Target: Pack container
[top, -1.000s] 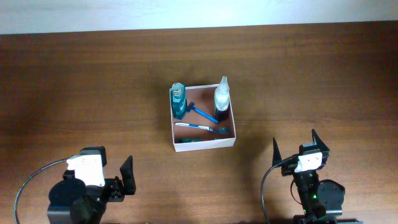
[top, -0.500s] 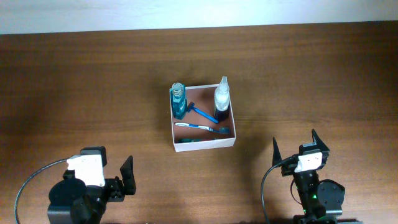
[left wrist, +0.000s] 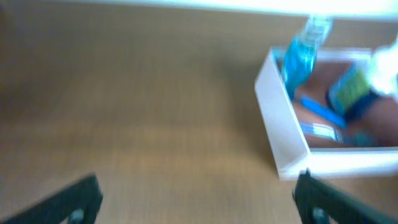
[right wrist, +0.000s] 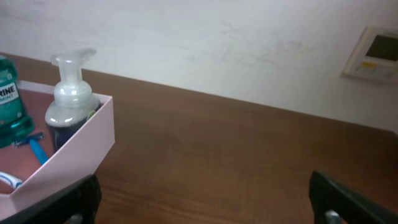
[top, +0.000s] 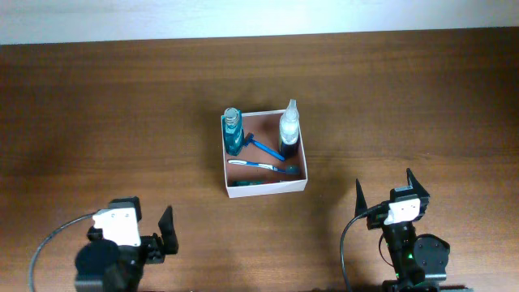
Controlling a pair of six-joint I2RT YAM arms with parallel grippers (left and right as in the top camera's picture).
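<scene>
We find the container (top: 265, 189) central on the tabletop (top: 122, 113), holding teal bottle (top: 233, 131), pump bottle (top: 289, 127), razor (top: 264, 148) and toothbrush (top: 261, 165), while left gripper (left wrist: 199, 198) and right gripper (top: 383, 182) sit well apart from it, jaws wide and empty, so we judge packing essentially complete.

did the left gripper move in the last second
Yes. In the overhead view the left gripper has drawn back slightly toward the bottom of the frame, while the square white-walled container has not shifted.

Matt, thin-walled white container (top: 265, 188) on smooth wood-grain table (top: 122, 105)
</scene>
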